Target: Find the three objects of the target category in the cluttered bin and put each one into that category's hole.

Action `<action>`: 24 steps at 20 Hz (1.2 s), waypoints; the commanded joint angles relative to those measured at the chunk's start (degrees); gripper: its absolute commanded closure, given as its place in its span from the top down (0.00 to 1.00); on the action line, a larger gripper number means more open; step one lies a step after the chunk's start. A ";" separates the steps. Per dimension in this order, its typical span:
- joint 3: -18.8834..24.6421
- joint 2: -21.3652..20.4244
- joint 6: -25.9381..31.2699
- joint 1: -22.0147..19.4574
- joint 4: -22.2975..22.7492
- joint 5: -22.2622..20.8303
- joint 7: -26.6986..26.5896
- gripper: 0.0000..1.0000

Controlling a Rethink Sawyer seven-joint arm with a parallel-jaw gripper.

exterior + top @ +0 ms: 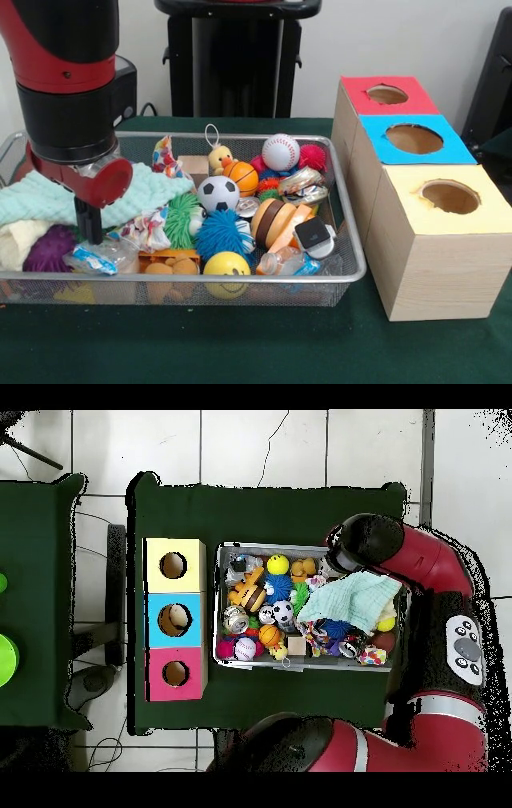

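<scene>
The wire mesh bin [240, 136] holds many toys; in the overhead view its rim [219, 604] shows beside the boxes. One see-through bottle with a blue-and-white label [96, 258] lies at the bin's front left. A second bottle [292, 262] lies at the front right, against the mesh. I cannot make out a third. My gripper [90, 236] hangs down into the bin's left end, its black tip just above and behind the left bottle. In the overhead view the arm's wrist [360, 544] hides the gripper.
Three wooden boxes stand right of the bin, each with a round hole: red top [388, 94], blue top [414, 138], yellow top [450, 196]. A mint cloth [152, 188], balls, spiky toys and shiny foil packets [300, 182] fill the bin.
</scene>
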 commanded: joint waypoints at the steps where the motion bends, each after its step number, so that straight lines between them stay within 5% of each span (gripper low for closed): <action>1: 1.15 0.21 3.83 -0.11 6.67 0.00 4.81 0.00; 24: 2.87 5.52 -2.94 0.43 4.81 1.14 7.74 0.00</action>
